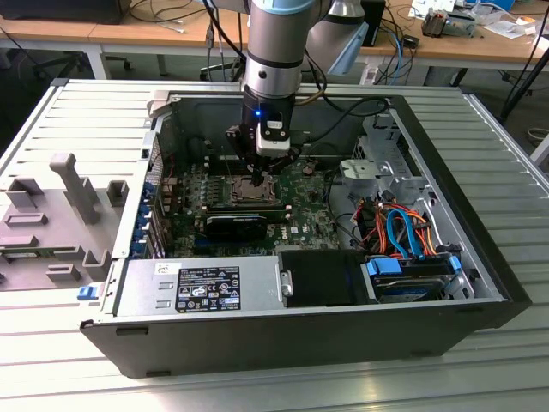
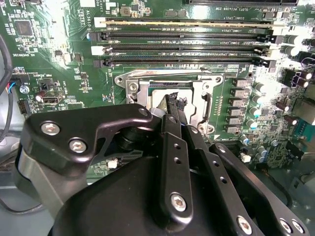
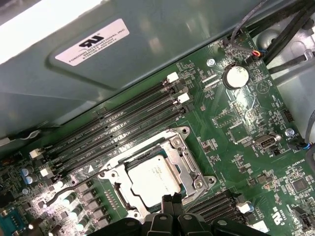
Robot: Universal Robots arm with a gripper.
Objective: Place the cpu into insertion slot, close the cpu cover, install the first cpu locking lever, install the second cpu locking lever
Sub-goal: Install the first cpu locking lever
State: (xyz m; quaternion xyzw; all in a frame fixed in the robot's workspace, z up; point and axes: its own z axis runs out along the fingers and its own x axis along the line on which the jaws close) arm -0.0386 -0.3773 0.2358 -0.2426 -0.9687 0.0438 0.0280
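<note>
The insertion slot sits mid-motherboard inside the open computer case. In the first wrist view the cpu lies in it with its silvery top showing. The cpu cover, a thin metal frame, lies flat around the cpu. A thin locking lever rod runs out from the socket's corner towards the capacitors. My gripper hangs just above the socket with its black fingers pressed together and nothing between them. In the second wrist view the gripper tips stand over the cpu's silvery top. The exterior view has the gripper pointing straight down.
Long black memory slots run beside the socket. A coin battery lies further off. The case holds a grey drive cage, orange and blue cables and a labelled power supply. A grey fixture stands outside it.
</note>
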